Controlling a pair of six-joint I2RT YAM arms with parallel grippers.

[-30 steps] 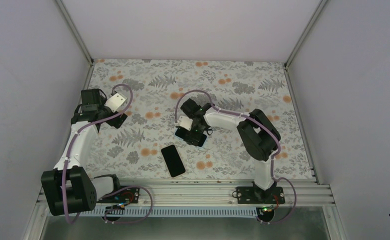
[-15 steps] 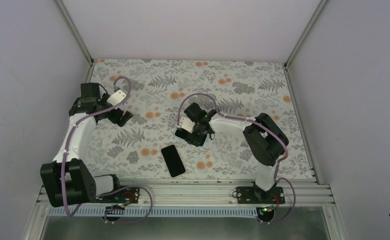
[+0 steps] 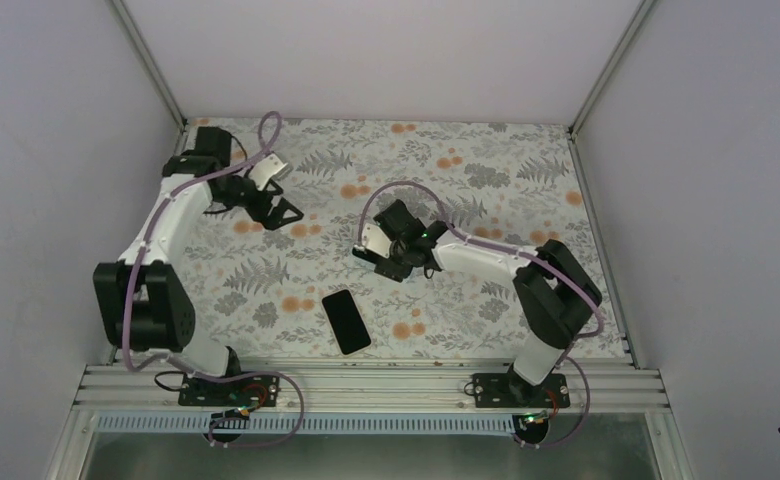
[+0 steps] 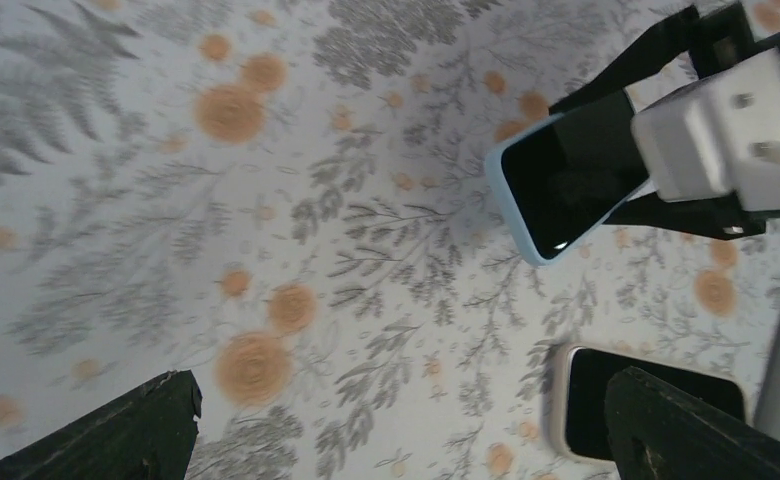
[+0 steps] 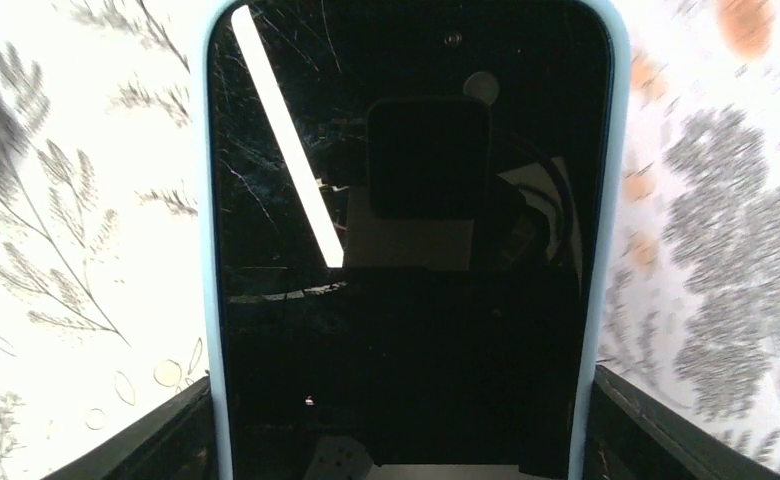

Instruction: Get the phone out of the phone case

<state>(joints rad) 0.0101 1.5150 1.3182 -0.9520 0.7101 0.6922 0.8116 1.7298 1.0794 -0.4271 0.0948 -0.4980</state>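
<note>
The phone (image 5: pixel 406 250) shows its black glass face, seated in a light blue phone case (image 5: pixel 211 300) whose rim runs along both long sides. My right gripper (image 5: pixel 401 440) is shut on the case, with a dark finger pressed against each long side. From above, the right gripper (image 3: pixel 390 258) covers most of the cased phone near the table's middle. In the left wrist view the phone case (image 4: pixel 526 215) sticks out from between the right arm's fingers. My left gripper (image 3: pixel 278 207) hovers open over the back left of the table, with nothing between its fingers (image 4: pixel 146 430).
A second black phone (image 3: pixel 346 320) with a pale rim lies flat near the front edge, left of the right arm's base; the second phone (image 4: pixel 606 400) also shows in the left wrist view. The floral table (image 3: pixel 486 170) is walled on three sides.
My right gripper closed on the cased phone and drew slightly toward the back. The left arm swung from the left edge toward the back and right.
</note>
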